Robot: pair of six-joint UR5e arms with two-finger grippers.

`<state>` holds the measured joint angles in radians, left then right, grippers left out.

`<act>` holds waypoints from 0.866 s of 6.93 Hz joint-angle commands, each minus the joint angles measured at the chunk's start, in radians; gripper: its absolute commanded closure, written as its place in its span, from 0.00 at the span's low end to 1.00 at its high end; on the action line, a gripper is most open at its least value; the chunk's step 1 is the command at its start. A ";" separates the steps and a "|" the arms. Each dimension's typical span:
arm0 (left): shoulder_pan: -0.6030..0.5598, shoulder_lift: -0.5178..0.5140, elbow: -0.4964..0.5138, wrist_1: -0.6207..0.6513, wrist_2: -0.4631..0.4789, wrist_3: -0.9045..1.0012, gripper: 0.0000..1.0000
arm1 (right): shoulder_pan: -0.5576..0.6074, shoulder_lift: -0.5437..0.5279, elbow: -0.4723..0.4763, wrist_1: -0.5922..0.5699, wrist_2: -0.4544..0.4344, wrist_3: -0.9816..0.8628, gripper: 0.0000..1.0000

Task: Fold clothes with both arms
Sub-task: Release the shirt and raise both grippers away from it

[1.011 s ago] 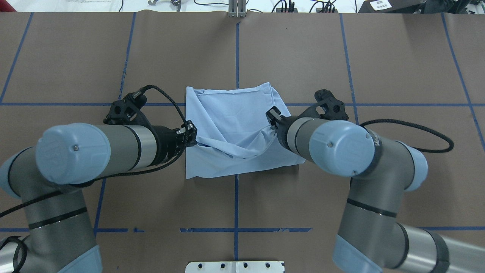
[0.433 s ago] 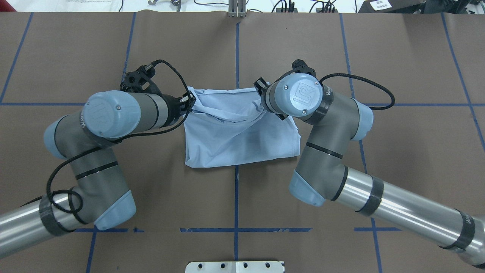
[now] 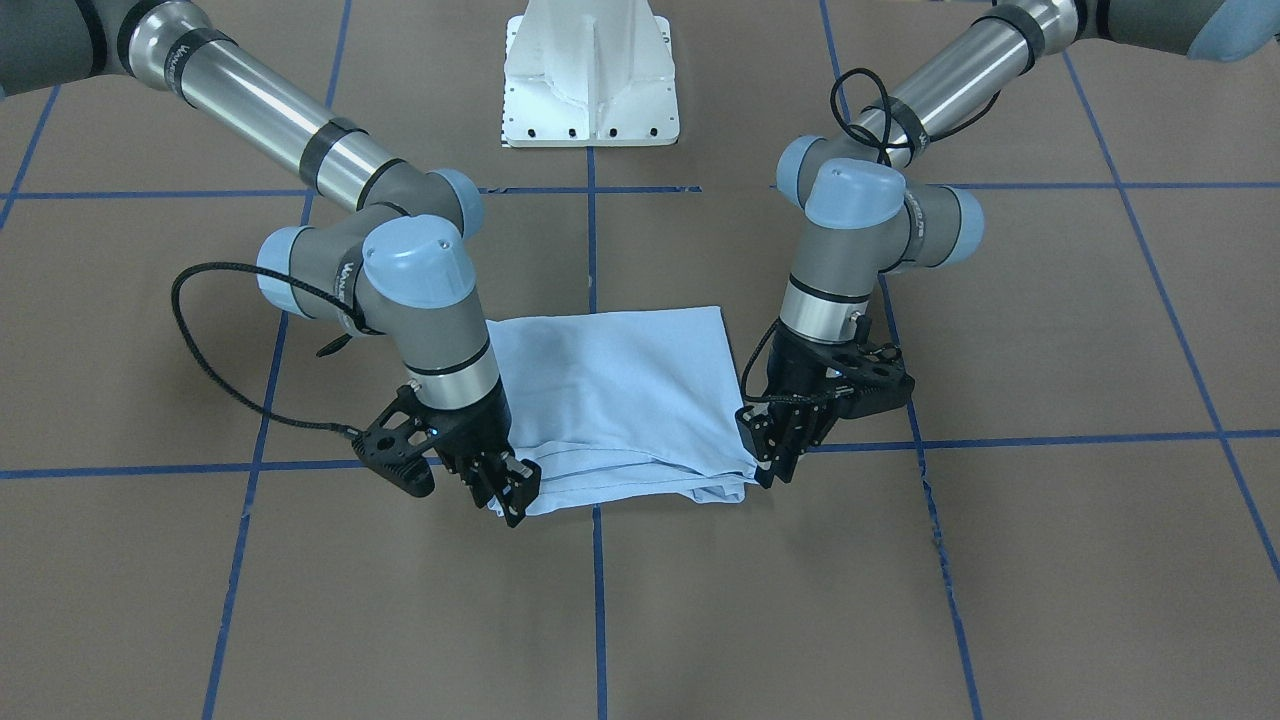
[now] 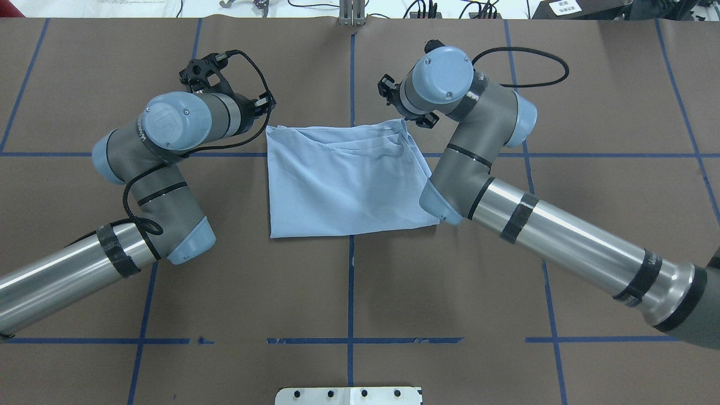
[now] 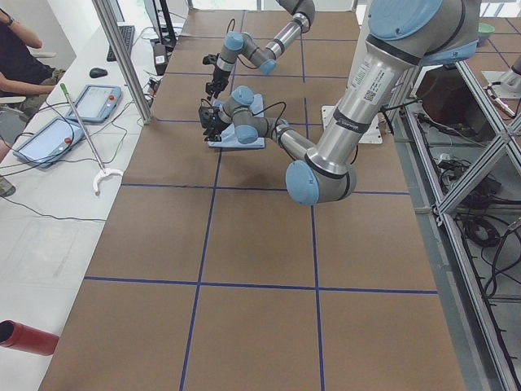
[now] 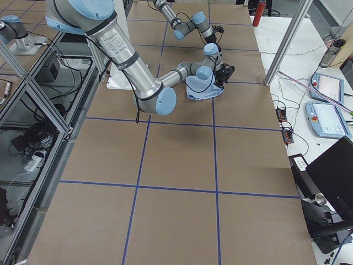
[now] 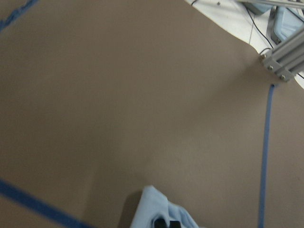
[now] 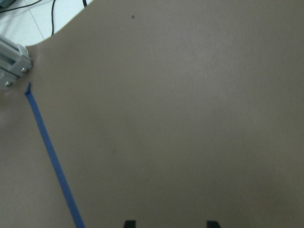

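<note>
two grey robot arms bend over a light blue t-shirt [image 4: 349,180] that lies folded into a rough square at the middle of the brown table [image 4: 590,112], straddling the centre line of blue tape. the edge with stacked, rumpled layers lies on the side away from the white pedestal base [image 3: 590,80], and the smooth edge faces the base. the left arm [image 4: 169,121] reaches to one corner of that layered edge and the right arm [image 4: 484,124] to the other, both wrists pointing down at the table. the left gripper [image 3: 772,465] sits at its corner of the cloth with jaws narrow; its wrist camera shows the two dark tips close together with a bunch of blue fabric gathered around them. the right gripper [image 3: 505,492] hangs just beside the opposite corner with jaws spread wide; its wrist camera shows both tips well apart, with brown table between them. a black cable [image 4: 529,56] loops out from the right wrist over the table.
</note>
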<state>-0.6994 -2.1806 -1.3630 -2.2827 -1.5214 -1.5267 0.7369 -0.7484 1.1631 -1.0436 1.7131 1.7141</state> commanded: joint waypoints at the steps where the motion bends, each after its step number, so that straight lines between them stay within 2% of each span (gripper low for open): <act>1: -0.055 0.004 -0.006 -0.029 -0.032 0.055 0.35 | 0.099 -0.079 0.039 0.016 0.095 -0.191 0.00; 2: -0.121 0.039 -0.060 -0.021 -0.159 0.192 0.35 | 0.166 -0.151 0.105 0.010 0.176 -0.211 0.00; 3: -0.196 0.164 -0.177 -0.017 -0.263 0.346 0.35 | 0.262 -0.263 0.188 0.010 0.306 -0.349 0.00; 4: -0.265 0.261 -0.241 -0.015 -0.352 0.491 0.35 | 0.376 -0.348 0.229 -0.018 0.412 -0.581 0.00; 5: -0.346 0.341 -0.270 -0.014 -0.455 0.651 0.35 | 0.486 -0.373 0.243 -0.124 0.525 -0.834 0.00; 6: -0.468 0.396 -0.268 0.008 -0.596 0.842 0.35 | 0.591 -0.418 0.291 -0.289 0.569 -1.122 0.00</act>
<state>-1.0379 -1.8669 -1.6122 -2.2925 -1.9627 -0.9031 1.1954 -1.1093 1.4044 -1.1685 2.1957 0.9249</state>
